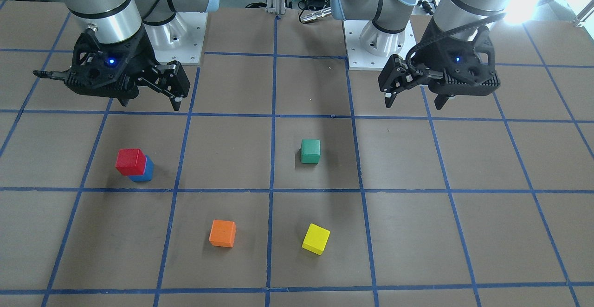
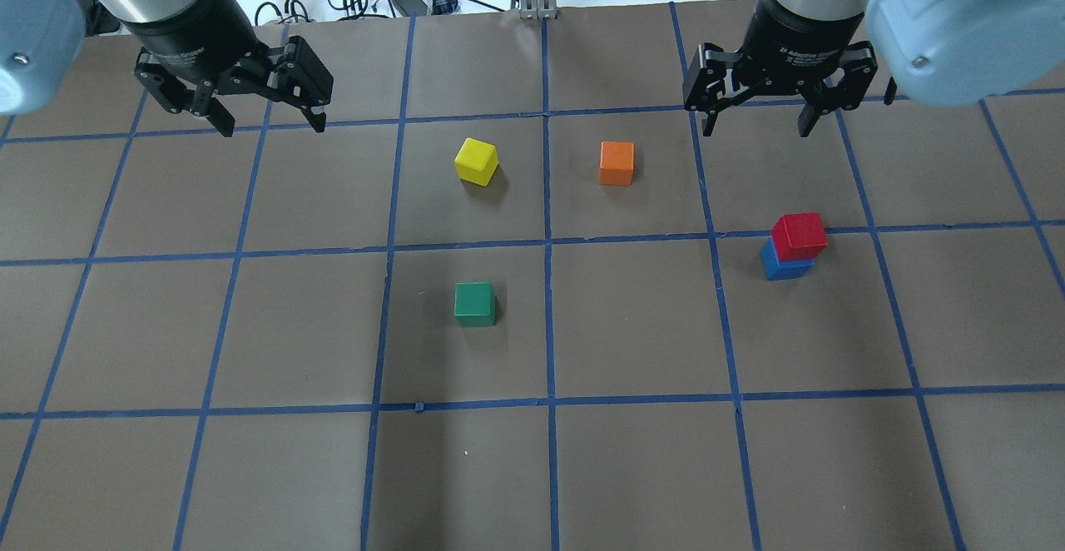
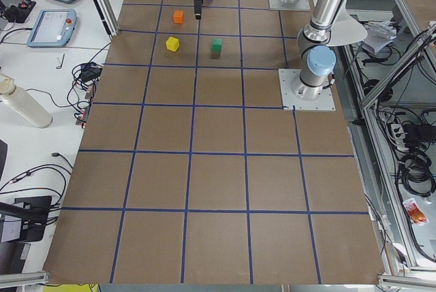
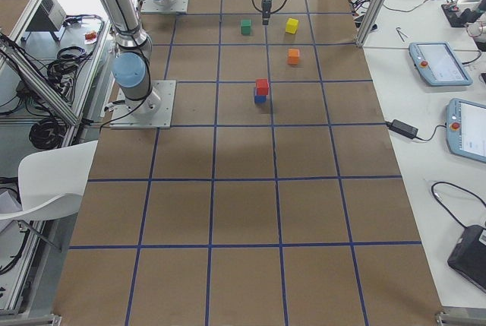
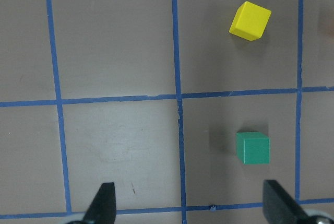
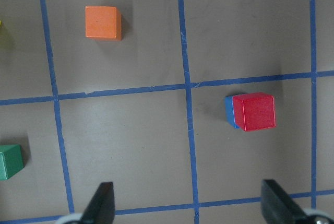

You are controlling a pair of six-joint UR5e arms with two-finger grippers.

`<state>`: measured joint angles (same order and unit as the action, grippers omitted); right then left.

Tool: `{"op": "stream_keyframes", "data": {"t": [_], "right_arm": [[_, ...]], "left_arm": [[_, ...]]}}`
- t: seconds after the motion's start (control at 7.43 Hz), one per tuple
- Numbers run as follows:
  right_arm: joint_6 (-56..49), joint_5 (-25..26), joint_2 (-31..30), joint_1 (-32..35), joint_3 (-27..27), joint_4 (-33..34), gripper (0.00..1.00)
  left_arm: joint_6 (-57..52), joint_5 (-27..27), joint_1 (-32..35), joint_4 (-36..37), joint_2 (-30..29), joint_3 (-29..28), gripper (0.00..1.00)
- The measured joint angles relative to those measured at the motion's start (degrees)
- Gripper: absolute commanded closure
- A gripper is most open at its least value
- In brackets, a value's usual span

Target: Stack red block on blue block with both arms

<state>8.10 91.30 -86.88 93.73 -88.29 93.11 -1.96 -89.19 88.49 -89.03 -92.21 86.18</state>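
We see the red block [image 2: 799, 235] sitting on the blue block [image 2: 780, 268], slightly off-square, on the taped-grid table [image 2: 250, 326]. In the overhead view the orange cube [image 2: 616, 162] lies at its 10 o'clock, the yellow cube [image 2: 476, 160] farther out between 9 and 10, and the green cube [image 2: 474, 303] near 9, all well apart from the stack. The right gripper [image 2: 756, 128] hangs raised near the stack's 12 o'clock and the left gripper [image 2: 273, 126] far off toward 9 to 10, both pointing down with jaws spread wide and holding nothing; the white print on their collars is too small for us to read.
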Motion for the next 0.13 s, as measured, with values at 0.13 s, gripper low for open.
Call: {"op": "stream_keyframes", "data": {"t": [0.13], "right_arm": [[0.0, 0.0, 0.0, 0.0, 0.0, 0.0, 0.00]], "left_arm": [[0.1, 0.0, 0.0, 0.3, 0.0, 0.1, 0.00]]}}
